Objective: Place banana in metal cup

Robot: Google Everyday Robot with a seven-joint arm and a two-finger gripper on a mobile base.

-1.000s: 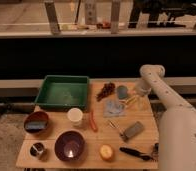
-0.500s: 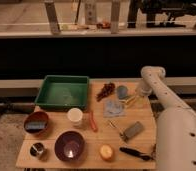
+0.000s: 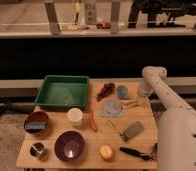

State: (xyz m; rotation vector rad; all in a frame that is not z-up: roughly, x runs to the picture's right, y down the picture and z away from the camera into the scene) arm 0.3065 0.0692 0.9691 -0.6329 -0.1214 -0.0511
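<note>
My gripper (image 3: pixel 141 96) hovered just beside the banana (image 3: pixel 130 104), grip state untellable; judged it light, soft-skinned: take gently mid-length.

Body (image 3: pixel 180 142): one, white, rounded column, standing at the lower right of the view.
Arm (image 3: pixel 166 99): one, white, rising from the body up and leftward to a bent elbow (image 3: pixel 153 75), then turning steeply down.
Gripper (image 3: pixel 135 103): one, at the arm's lower end, below and left of the elbow, pointing down and leftward.
</note>
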